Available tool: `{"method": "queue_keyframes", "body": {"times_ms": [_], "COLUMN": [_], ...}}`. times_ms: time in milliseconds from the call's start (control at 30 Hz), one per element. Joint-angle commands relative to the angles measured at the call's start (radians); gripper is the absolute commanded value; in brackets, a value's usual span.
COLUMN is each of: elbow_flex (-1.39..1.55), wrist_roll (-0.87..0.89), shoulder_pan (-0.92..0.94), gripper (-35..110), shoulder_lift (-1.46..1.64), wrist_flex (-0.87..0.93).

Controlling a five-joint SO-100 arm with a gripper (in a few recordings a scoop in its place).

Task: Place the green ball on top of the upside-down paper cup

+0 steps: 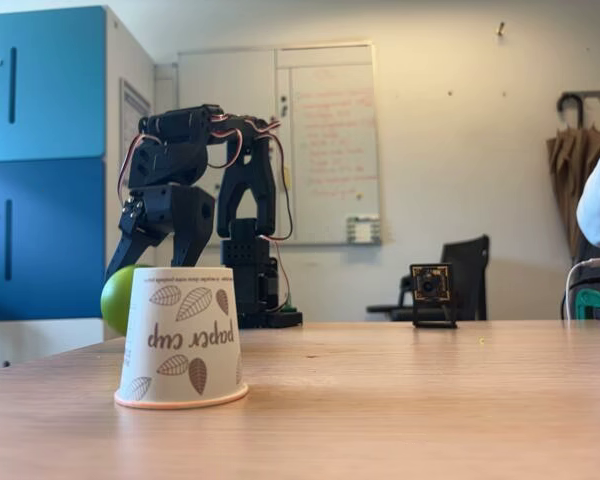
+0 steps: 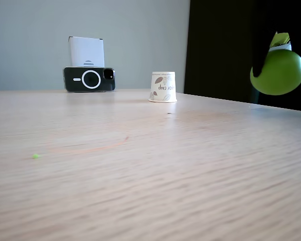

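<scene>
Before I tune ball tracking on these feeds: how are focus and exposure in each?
In a fixed view, the leaf-printed white paper cup is sharp and evenly lit; in the other fixed view, the near wooden table blurs, the lime-green ball is soft-edged, and the right side is nearly black.

Around the white upside-down paper cup with brown leaf print (image 2: 163,87), the pale wooden tabletop (image 2: 150,165) lies bare on every side. A dark phone lying on its side (image 2: 89,79) stands well left of it, near the wall.
</scene>
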Motion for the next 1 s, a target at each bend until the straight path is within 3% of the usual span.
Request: {"method": "queue_keyframes", "body": {"times_ms": [0,367,967], "elbow_flex": [-0.075,-0.403,-0.971], "wrist_roll": [0.023,0.072,0.091], "shoulder_pan": [-0.032,-0.216,-0.382], "gripper": [31,31,31], "shoulder_lift": [0.094,0.058,-0.505], "wrist_flex": [0.017,0.072,-0.067]}}
